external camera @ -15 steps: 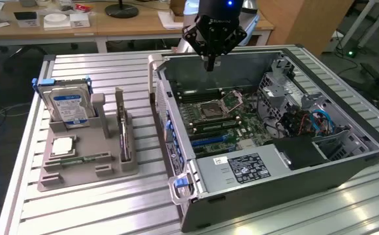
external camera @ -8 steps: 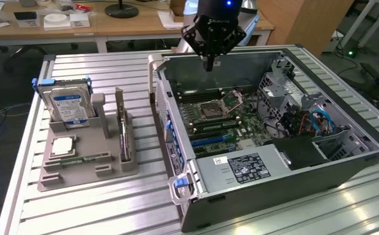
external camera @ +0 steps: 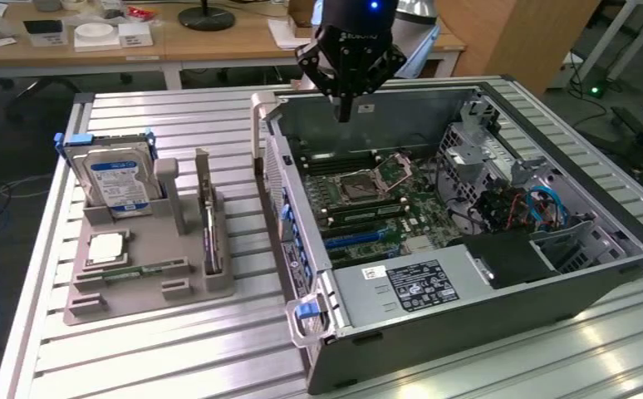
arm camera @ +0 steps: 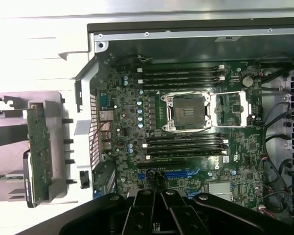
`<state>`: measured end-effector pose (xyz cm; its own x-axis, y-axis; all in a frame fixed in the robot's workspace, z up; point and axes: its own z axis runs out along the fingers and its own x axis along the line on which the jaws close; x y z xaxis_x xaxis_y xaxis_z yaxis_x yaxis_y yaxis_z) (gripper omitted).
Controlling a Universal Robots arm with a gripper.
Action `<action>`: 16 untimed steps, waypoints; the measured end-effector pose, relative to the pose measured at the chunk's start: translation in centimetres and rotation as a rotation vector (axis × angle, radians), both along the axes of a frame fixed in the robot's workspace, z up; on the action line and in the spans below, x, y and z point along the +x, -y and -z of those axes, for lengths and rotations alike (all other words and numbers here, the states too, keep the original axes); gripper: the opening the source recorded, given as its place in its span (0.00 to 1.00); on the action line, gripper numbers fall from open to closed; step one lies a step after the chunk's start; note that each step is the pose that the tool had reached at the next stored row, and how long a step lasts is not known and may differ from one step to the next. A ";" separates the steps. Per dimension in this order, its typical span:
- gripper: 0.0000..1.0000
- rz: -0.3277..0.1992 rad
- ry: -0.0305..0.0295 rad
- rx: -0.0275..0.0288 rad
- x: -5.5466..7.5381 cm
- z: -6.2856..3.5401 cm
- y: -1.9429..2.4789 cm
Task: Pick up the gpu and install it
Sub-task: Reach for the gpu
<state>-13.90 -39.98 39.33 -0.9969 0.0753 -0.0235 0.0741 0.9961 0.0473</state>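
Exterior view: shows gripper (external camera: pixel 345 112) closed, empty, over the far wall of the case (external camera: pixel 499 320); gpu (external camera: pixel 208 224) on edge in the gray holder (external camera: pixel 144 283) at the exterior view's left, cooler hard to make out. Wrist view: shows gpu (arm camera: pixel 39 152) edge-on beside the case (arm camera: pixel 196 41), gripper (arm camera: pixel 156 193) shut over the motherboard (arm camera: pixel 132 127).

Closed gripper (external camera: pixel 345 112) over open computer case (external camera: pixel 488 312), gpu (external camera: pixel 209 237) upright in holder (external camera: pixel 133 293)

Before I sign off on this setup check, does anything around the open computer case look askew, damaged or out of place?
Nothing looks damaged or spilled. The one oddity is that the processor socket on the motherboard lies open and empty. The gpu stands upright in the gray holder.
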 end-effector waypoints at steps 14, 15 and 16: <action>0.10 0.000 0.0000 0.0001 -2.0 0.00 0.19; 0.10 0.000 0.0000 0.0000 -2.1 0.00 0.21; 0.10 0.000 0.0000 0.0000 -2.2 0.00 0.21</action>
